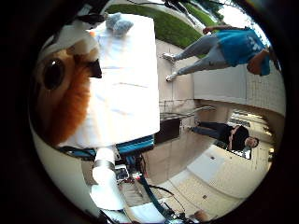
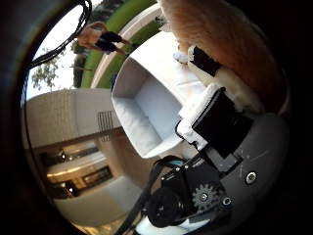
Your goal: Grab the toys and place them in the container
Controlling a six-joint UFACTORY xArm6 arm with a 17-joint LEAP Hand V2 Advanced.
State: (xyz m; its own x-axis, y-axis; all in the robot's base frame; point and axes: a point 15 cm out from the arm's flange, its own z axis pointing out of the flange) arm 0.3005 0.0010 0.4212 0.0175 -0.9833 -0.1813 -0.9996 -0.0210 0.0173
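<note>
An orange, white and black plush toy [image 1: 61, 89] fills one side of the little finger side palm view, close to the palm, over the white table [image 1: 131, 93]. In the thumb side palm view its orange fur [image 2: 225, 34] lies against my right hand [image 2: 220, 122], whose black and white fingers curl onto it. A small grey-blue toy [image 1: 118, 23] lies at the far end of the table.
The table stands on a paved yard with grass [image 1: 168, 28] beyond it. The arm's white and teal parts [image 1: 112, 173] sit at the table's near edge. A building wall [image 2: 64, 117] lies past the container. People stand off to the side.
</note>
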